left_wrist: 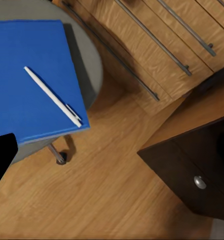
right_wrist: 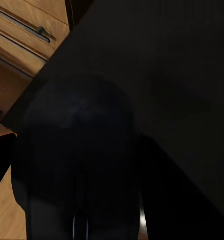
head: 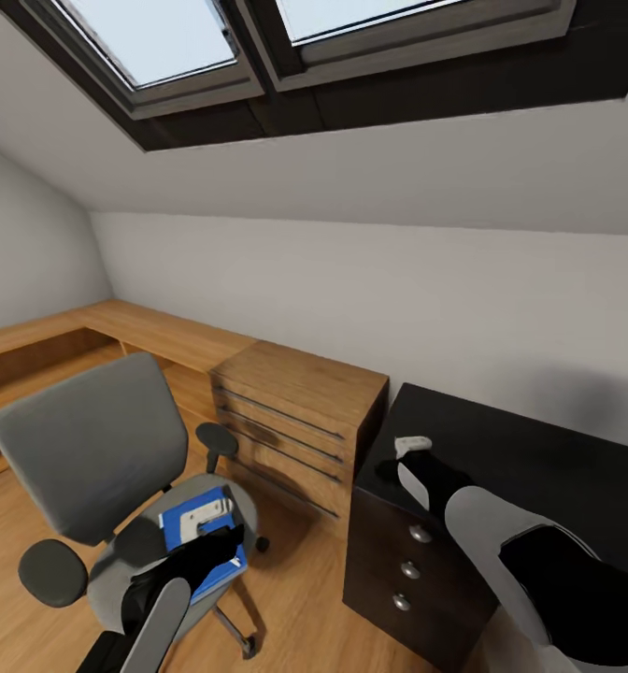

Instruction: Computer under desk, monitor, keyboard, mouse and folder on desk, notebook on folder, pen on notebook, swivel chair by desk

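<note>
My left gripper [head: 209, 535] hovers over the swivel chair [head: 90, 449] seat, right above the blue folder [left_wrist: 29, 75]. Can't tell how wide it's open; left wrist view catches just a dark finger edge, nothing visibly held. A white pen [left_wrist: 53, 96] lies diagonally on the folder, its tip near the folder's edge, apparently loose.

My right gripper [head: 413, 447] is out over the dark desk [head: 538, 477] top, near its corner by the wooden drawer unit [head: 295, 421]. In the right wrist view a dark rounded object, possibly the mouse [right_wrist: 77, 145], sits between the fingers, but it's too murky to confirm a hold or say how far they're spread.

Risks, as I judge them:
- Tilting the folder while lifting would roll the pen off onto the wood floor [left_wrist: 102, 200].
- Pushing down or sideways on the seat could swivel or roll the chair and spoil the grasp.
- The folder is thin and flat, so an edge pinch may slip.
- Carrying it across, it could clip the drawer unit or the desk corner.
</note>
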You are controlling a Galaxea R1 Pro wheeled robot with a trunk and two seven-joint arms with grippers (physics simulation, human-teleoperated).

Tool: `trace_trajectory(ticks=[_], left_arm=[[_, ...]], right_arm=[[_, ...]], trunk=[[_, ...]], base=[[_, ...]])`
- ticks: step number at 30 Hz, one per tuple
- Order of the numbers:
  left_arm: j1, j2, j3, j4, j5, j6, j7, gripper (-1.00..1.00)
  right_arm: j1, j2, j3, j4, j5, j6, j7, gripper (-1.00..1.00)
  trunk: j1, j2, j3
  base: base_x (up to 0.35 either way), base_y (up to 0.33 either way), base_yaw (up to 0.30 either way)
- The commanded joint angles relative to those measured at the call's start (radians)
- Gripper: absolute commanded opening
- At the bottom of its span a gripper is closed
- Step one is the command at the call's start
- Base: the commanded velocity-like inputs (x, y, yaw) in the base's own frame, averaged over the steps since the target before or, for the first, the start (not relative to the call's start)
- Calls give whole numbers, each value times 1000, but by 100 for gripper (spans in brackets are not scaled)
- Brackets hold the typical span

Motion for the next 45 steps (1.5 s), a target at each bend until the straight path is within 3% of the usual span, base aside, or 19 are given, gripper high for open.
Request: trace_trajectory(ticks=[1, 16, 20, 23, 24, 26, 27, 30, 32, 38, 45], left_arm=[[-1, 0, -2, 0, 9, 1, 10, 100], [-1, -1, -5, 22, 8, 0, 13, 100], [-1, -1, -6, 24, 8, 0, 14, 100], [-1, -1, -7, 27, 7, 0, 13, 100], [-1, -1, -7, 28, 7, 0, 13, 100], [-1, -1, -7, 29, 4, 0, 12, 100], [-1, -1, -10, 28, 4, 0, 11, 100], [-2, -1, -26, 30, 3, 0, 12, 100], [-1, -1, -38, 31, 1, 0, 12, 100], [-2, -1, -41, 31, 1, 0, 12, 100], [-1, -1, -38, 31, 3, 0, 7, 100]], right_arm=[[-1, -1, 7, -5, -13, 5, -6, -100], [-1, -16, -4, -85, -17, 18, -45, -100], [7, -32, -5, -156, -46, 19, -170, -100], [83, -43, -5, -331, -76, 34, -289, -100], [132, -52, -5, -435, -80, 61, -333, -100], [225, -69, -5, -627, -85, 130, -395, -100], [294, -79, -4, -768, -88, 187, -428, -100], [434, -95, -10, -1053, -93, 315, -473, -100], [506, -99, -43, -1225, -125, 426, -493, -100], [525, -99, -68, -1288, -189, 468, -500, -100], [527, -99, -76, -1291, -192, 465, -498, -100]], trunk=[[-4, 6, 2], [-61, 111, 49], [-77, 139, 62], [-88, 160, 71], [-92, 167, 74], [-100, 181, 80], [-104, 188, 83], [-115, 209, 93], [-123, 223, 99], [-146, 265, 118], [-146, 265, 118]], base=[[0, 0, 0], [0, 0, 0], [0, 0, 0], [0, 0, 0], [0, 0, 0], [0, 0, 0], [0, 0, 0], [0, 0, 0], [0, 0, 0], [0, 0, 0], [0, 0, -104]])
